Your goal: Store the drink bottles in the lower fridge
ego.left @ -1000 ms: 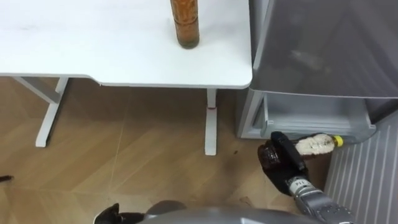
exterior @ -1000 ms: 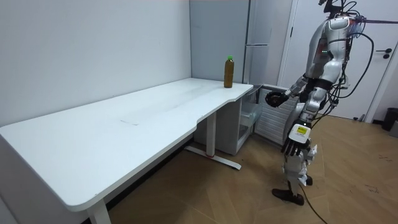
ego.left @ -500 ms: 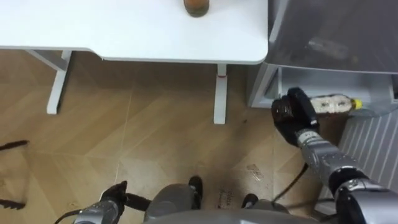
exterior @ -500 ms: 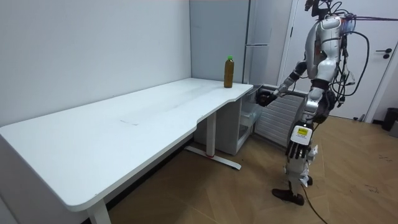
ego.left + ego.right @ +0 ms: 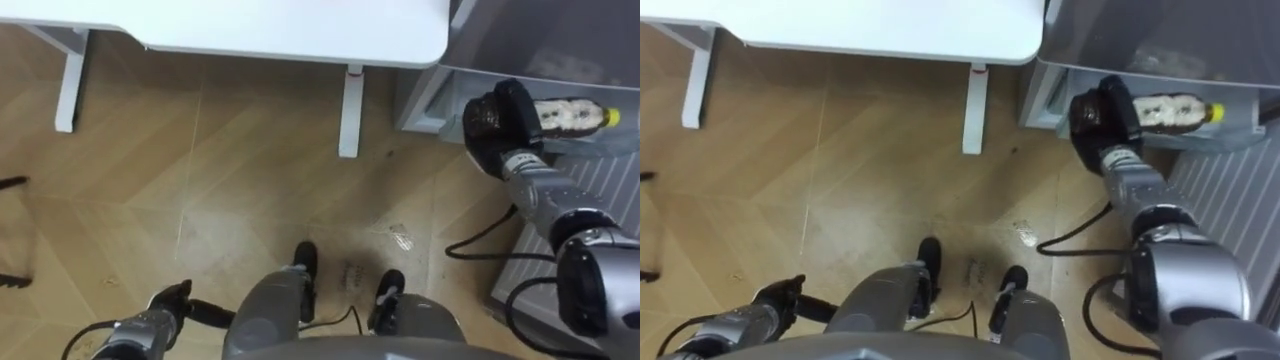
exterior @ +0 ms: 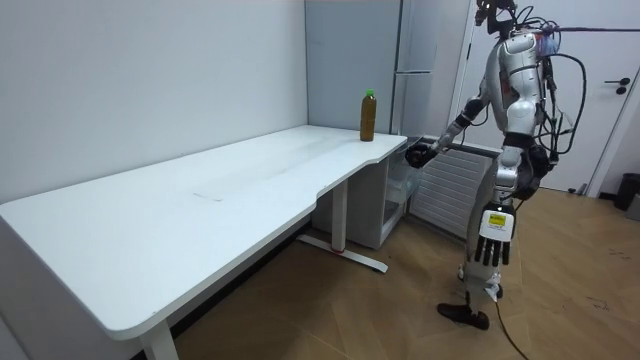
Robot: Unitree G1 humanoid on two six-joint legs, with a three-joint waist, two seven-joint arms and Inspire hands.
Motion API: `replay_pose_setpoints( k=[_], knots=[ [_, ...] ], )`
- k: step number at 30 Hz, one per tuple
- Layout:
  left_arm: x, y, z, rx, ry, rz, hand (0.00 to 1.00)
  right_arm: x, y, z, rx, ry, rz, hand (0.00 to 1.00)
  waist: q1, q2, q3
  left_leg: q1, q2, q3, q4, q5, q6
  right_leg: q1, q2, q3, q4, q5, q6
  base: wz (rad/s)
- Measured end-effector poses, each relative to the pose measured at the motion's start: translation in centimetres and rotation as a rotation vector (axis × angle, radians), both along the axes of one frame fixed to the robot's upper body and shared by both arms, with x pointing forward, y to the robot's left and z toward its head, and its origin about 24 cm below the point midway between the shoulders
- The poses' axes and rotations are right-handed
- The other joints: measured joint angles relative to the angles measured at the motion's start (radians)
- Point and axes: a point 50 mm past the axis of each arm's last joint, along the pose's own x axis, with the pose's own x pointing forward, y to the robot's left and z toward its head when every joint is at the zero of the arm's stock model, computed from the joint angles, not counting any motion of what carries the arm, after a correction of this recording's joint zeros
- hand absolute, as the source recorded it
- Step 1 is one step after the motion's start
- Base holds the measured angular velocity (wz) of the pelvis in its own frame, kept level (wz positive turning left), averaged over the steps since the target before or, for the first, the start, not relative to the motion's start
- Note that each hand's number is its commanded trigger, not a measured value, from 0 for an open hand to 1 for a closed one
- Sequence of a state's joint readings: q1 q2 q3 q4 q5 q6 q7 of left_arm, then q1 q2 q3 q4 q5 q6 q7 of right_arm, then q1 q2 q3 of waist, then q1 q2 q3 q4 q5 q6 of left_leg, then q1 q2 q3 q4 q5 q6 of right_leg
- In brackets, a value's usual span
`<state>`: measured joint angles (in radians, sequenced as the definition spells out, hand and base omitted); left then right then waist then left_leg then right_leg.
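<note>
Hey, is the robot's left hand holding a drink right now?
No, the left hand hangs open at the robot's side; the bottle is in the right hand, fingers curled round it.

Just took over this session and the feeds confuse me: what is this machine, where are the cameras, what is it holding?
It is a two-legged humanoid robot with two fingered hands. Two pictures look down from its head; the third camera stands across the room. The robot stands before the open lower fridge. Its right hand is curled round a yellow-capped drink bottle, held lying sideways at the fridge's opening. Its left hand hangs open at its side. On the white table stands a second, green-capped bottle.
</note>
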<state>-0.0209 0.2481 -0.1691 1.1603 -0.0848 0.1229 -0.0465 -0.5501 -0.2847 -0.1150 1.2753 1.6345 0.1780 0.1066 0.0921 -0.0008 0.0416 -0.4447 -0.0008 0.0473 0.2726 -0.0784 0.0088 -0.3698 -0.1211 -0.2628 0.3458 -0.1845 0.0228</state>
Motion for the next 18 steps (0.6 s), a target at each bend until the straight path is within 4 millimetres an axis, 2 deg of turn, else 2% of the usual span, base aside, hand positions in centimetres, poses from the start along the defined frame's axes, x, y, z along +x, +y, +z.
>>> replay_pose_setpoints(
  k=[4,8,10,12,13,18],
  knots=[
    [0.5,0.1,0.2,0.003,-0.016,-0.004,0.0,0.8,-0.3,0.9,0.014,-0.018,-0.031,1.0,0.0,-0.018,0.0095,-0.031,0.0,0.01,0.0,0.013,0.003,-0.043,-0.001,0.014,0.014,0.002,-0.004,-0.06],
    [0.4,0.3,0.2,0.008,-0.013,-0.007,0.0,1.1,-0.8,1.4,-0.001,-0.027,-0.038,1.0,0.002,-0.028,0.0085,-0.055,0.001,0.016,0.001,0.019,0.004,-0.076,-0.004,0.019,0.03,0.002,-0.006,-0.01],
    [0.4,0.5,0.2,0.013,-0.013,-0.012,0.0,1.4,-1.4,1.9,-0.017,-0.025,-0.049,1.0,0.012,-0.031,0.0083,-0.067,-0.004,0.03,0.002,0.021,0.006,-0.107,-0.014,0.03,0.059,-0.005,-0.008,-0.12],
    [0.4,0.7,0.3,0.017,-0.014,-0.012,0.0,1.5,-1.8,2.3,-0.028,-0.024,-0.055,0.55,0.013,-0.031,0.0083,-0.074,-0.007,0.031,0.003,0.023,0.008,-0.119,-0.02,0.032,0.073,-0.008,-0.007,-0.03],
    [0.5,0.9,0.4,0.023,-0.015,-0.012,0.0,1.5,-1.9,2.3,-0.03,-0.015,-0.059,0.0,0.013,-0.031,0.0085,-0.079,-0.007,0.03,0.007,0.023,0.008,-0.121,-0.02,0.029,0.074,-0.008,-0.007,0.07],
    [0.4,1.1,0.4,0.034,0.002,-0.036,0.0,1.7,-2.3,2.7,-0.035,0.01,-0.068,0.0,0.009,-0.032,0.009,-0.104,-0.011,0.031,0.027,0.025,0.011,-0.136,-0.031,0.018,0.088,-0.014,-0.006,0.09]
  ],
)
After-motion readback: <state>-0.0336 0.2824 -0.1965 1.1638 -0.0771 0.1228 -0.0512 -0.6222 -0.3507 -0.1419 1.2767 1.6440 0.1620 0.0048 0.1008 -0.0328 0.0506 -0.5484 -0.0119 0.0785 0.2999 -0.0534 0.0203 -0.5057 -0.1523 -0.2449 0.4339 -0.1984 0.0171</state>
